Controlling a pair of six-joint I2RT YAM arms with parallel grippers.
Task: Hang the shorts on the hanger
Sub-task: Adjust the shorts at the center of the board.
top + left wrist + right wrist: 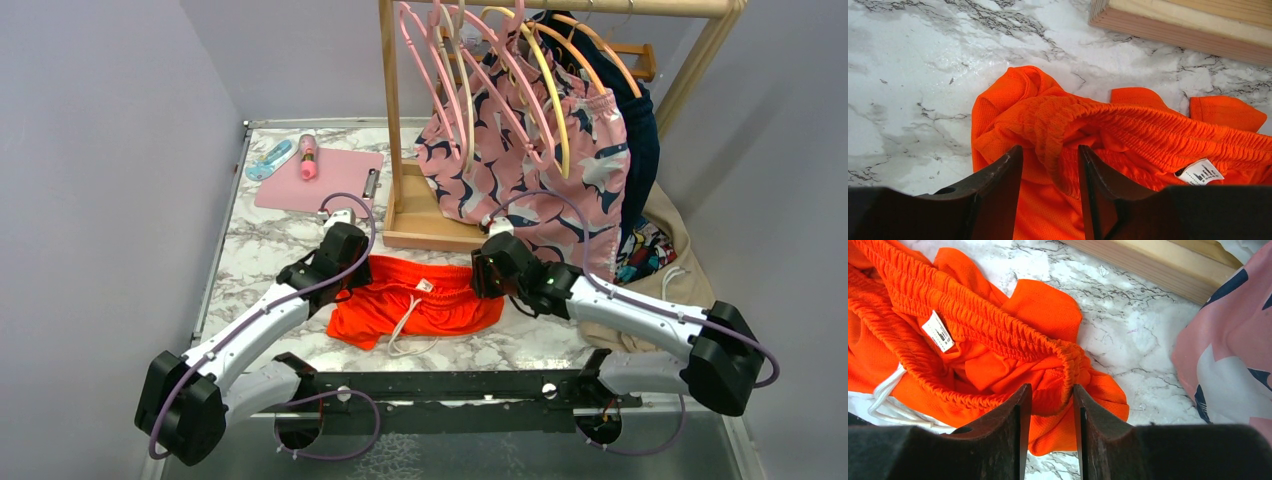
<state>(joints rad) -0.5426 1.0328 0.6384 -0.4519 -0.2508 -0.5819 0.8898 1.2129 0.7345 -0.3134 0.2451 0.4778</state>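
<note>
Plainly, the left end effector (1050, 148) stands partly open, its two fingers astride a bunched fold of the elastic waistband of the shorts (1148, 135), the cloth lying loose between them rather than pinched. The right end effector (1051, 387) is likewise partly open, with a narrower gap, set over the other end of the waistband, and it has hold of nothing that I can see. Between the two arms the orange shorts lie crumpled on the marble worktop (908, 75), waistband toward the back, white label showing and the white drawstring (405, 325) trailing toward the near edge. As for progress, I judge the job barely begun: the shorts are not lifted, and the pale-yellow hanger (553, 95) hangs on the rail of the wooden rack (390, 120), well apart from the shorts (so both the fetching of the hanger and the threading or draping are left to do). No box or bin shows; the rack is the only holder, carrying pink hangers (440, 80), darker orange hangers (600, 50) and patterned pink shorts (520, 170), with a beige garment (680, 260) slumped at its right foot. A pink clipboard (330, 185) lies at the far left.
</note>
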